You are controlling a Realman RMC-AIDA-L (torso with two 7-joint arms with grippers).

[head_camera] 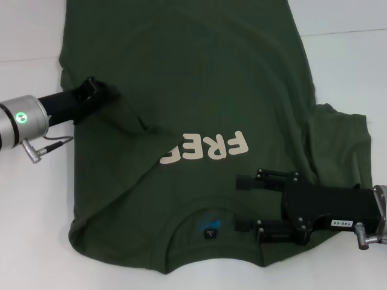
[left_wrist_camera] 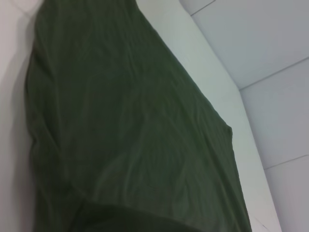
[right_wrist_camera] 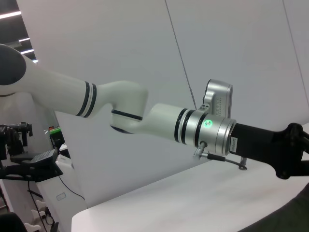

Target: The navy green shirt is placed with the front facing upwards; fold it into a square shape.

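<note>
Blue neck label (head_camera: 210,230), cream "FRE" print (head_camera: 205,147), navy green shirt (head_camera: 199,78)

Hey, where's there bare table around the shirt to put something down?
Bare table lies beyond the navy green shirt on the robot's right, and a strip behind the left gripper. Crowded near the collar, where the open right gripper hovers.

Head view looking steeply down on desk (head_camera: 338,54), left wrist close over shirt (left_wrist_camera: 125,125), right wrist sideways toward left arm (right_wrist_camera: 159,121)
</note>
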